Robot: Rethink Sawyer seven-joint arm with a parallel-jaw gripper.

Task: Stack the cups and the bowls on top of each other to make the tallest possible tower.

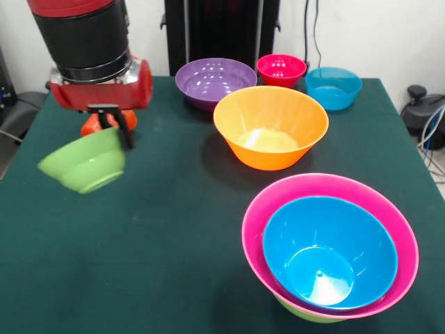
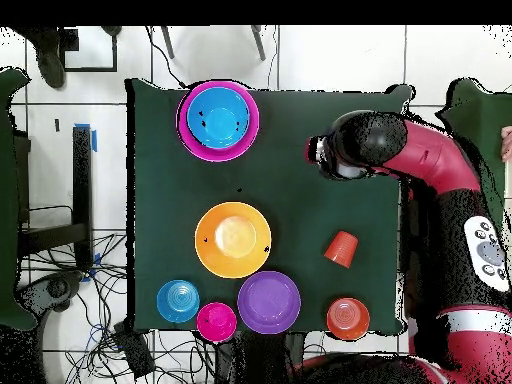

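Note:
My gripper (image 1: 117,133) is shut on the rim of a small green bowl (image 1: 85,165), which hangs tilted above the table's left side. Behind it the orange-red cup (image 1: 92,126) is mostly hidden; the overhead view shows the cup (image 2: 341,248) lying on its side. The tower (image 1: 330,250) stands at the near right: a green bowl lowest, a big pink bowl (image 1: 259,216) over it and a blue bowl (image 1: 327,250) inside. In the overhead view the arm (image 2: 365,145) covers the gripper and the green bowl, right of the tower (image 2: 218,120).
A large orange bowl (image 1: 271,126) sits mid-table. Purple (image 1: 215,80), magenta-red (image 1: 281,69) and small blue (image 1: 334,88) bowls line the far edge. A small orange bowl (image 2: 348,318) stands near the robot's base. Cables lie off the table's right side.

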